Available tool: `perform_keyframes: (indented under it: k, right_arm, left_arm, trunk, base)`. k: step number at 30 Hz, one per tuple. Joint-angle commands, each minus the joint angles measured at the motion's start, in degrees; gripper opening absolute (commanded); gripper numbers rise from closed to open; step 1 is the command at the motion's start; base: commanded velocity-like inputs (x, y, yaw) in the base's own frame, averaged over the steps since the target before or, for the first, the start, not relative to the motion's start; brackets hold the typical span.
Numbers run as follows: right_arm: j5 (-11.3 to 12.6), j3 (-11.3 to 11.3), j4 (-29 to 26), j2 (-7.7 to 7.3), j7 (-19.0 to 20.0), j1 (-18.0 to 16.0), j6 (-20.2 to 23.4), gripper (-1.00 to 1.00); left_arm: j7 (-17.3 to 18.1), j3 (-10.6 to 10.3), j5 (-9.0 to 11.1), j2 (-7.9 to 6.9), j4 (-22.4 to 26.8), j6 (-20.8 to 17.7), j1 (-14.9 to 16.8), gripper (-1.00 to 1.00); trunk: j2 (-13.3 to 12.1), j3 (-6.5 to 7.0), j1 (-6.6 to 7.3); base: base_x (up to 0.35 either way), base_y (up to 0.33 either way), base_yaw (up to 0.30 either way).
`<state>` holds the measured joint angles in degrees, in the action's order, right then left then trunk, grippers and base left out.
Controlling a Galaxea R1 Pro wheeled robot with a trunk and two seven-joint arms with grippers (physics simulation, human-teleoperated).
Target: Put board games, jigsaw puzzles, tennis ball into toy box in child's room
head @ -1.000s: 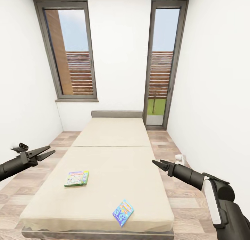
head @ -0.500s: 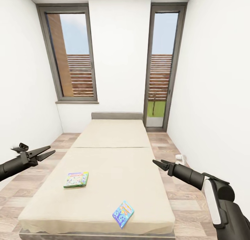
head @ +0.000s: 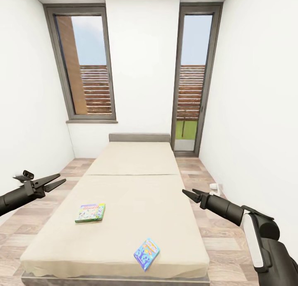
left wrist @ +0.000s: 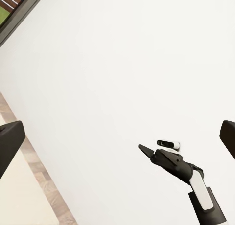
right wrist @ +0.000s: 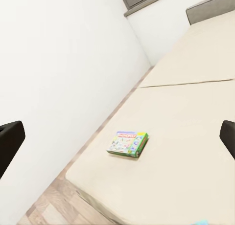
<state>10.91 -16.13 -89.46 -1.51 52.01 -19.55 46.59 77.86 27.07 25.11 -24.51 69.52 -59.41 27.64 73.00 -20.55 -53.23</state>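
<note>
Two board games lie on the beige bed (head: pixel 136 182). The green-and-white Monopoly box (head: pixel 90 212) (right wrist: pixel 128 143) sits left of centre. A smaller blue box (head: pixel 147 253) rests near the foot edge. My left gripper (head: pixel 60 179) hovers open over the floor left of the bed. To the bed's right, my right gripper (head: pixel 187 193) is open and holds nothing; its dark fingers (right wrist: pixel 11 139) frame the Monopoly box from a distance. The left wrist view looks across at the right arm (left wrist: pixel 178 166). The table, toy box, jigsaw puzzles and tennis ball are out of view.
White walls close in on both sides, with strips of wood-plank floor (head: pixel 211 236) along the bed. A tall window (head: pixel 85 62) and a glazed door (head: pixel 192 76) are in the far wall. A small white camera is mounted on my right gripper.
The whole picture has shifted a little, so the camera has moved. The board games lie where they were and both arms hold their pose.
</note>
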Motion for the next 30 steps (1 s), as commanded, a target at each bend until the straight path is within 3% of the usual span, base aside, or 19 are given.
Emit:
perform_keyframes:
  k: [1,30]
  right_arm:
    - [0.11,-0.05,-0.01,0.00,0.13,-0.05,0.25,1.00]
    - [0.89,-0.08,-0.01,-0.05,0.05,-0.05,0.16,1.00]
  left_arm:
    - [0.10,0.01,0.11,-0.01,0.00,-0.54,0.04,1.00]
    - [0.10,-0.04,0.06,-0.01,0.00,-0.54,0.04,1.00]
  trunk:
    - [0.46,-0.25,-0.23]
    - [12.09,-5.46,-6.60]
  base:
    - [0.000,0.000,0.000]
    - [0.000,0.000,0.000]
